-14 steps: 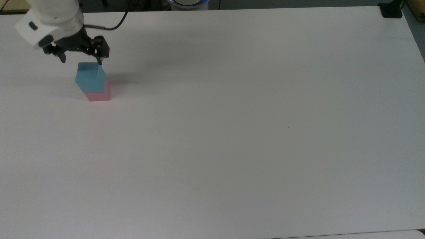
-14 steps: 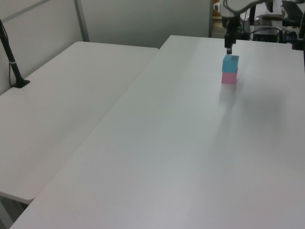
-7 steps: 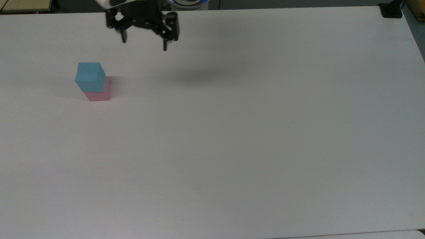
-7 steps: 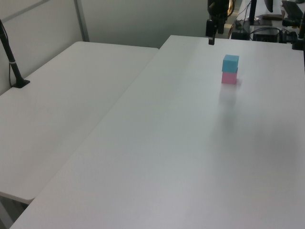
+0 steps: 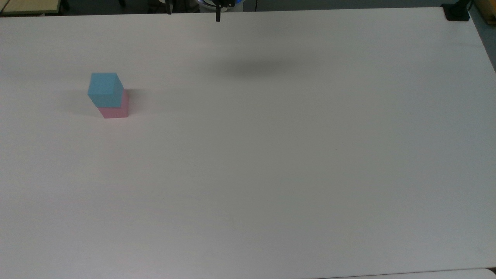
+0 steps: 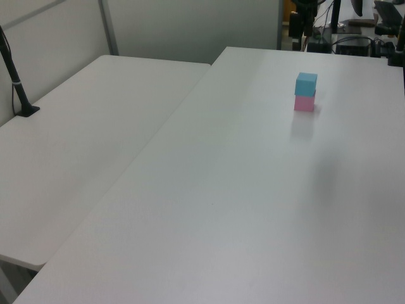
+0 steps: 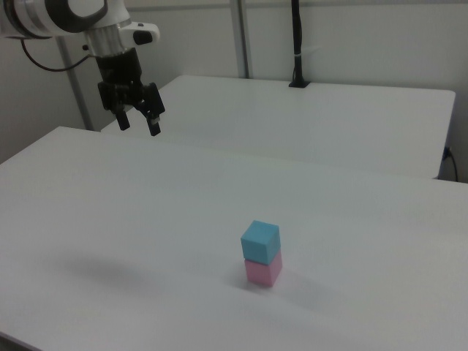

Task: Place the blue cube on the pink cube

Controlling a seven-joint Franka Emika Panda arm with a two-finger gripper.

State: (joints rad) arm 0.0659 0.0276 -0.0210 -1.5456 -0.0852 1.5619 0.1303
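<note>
Two cubes stacked, blue cube (image 7: 260,241) atop pink cube (image 7: 263,271), tool (image 7: 139,124) spread empty, well apart.

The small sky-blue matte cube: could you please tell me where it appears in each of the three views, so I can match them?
Top view: the small sky-blue matte cube sits at upper left, on the white table.
Left view: upper right.
Right view: lower centre.
Shared landmark: the small pastel pink matte cube directly beneath it, touching it in every view.
</note>
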